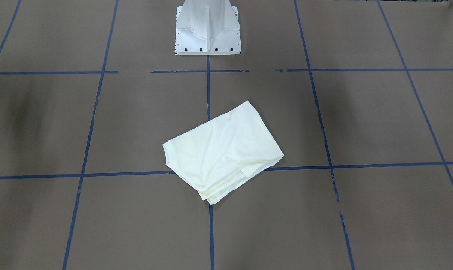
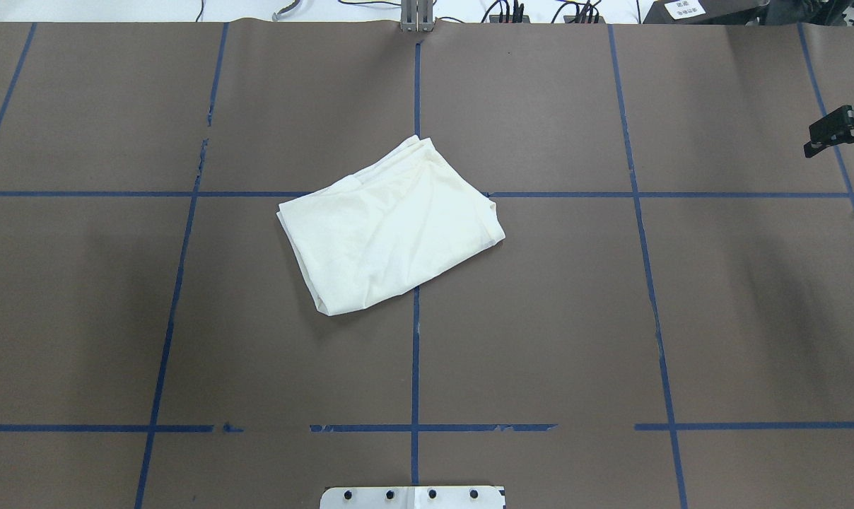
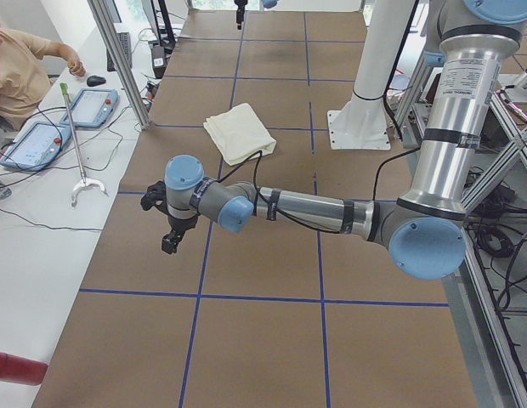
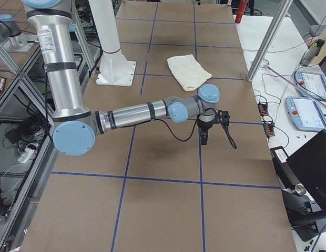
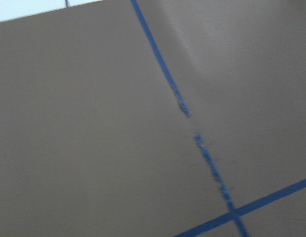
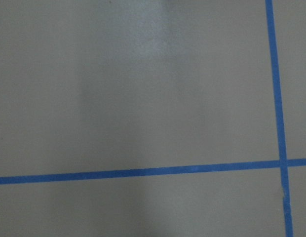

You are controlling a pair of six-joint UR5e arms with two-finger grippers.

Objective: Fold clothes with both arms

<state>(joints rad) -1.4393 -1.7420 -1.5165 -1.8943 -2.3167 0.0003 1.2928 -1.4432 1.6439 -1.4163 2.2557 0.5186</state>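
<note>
The clothes are one cream shirt [image 1: 222,150], folded into a rough rectangle and lying flat mid-table [image 2: 392,226], with no print showing. It also appears far off in both side views [image 3: 240,132] [image 4: 189,71]. Both arms are well away from it. The left gripper [image 3: 170,244] hangs fingers-down over the table's left end, seen only from the side, so I cannot tell its state. The right gripper [image 4: 204,139] points down over the right end. A black part of it [image 2: 838,132] pokes in at the overhead view's right edge, and the gripper is open. Both wrist views show brown table and blue tape, the left one also a white surface past the table's edge.
The white pedestal base [image 1: 207,30] stands behind the shirt. A metal post [image 3: 119,59] and another [image 4: 268,42] rise at the table's far edge. A side bench holds tablets [image 3: 38,144] and a reacher tool [image 3: 76,144], with a seated person beside it.
</note>
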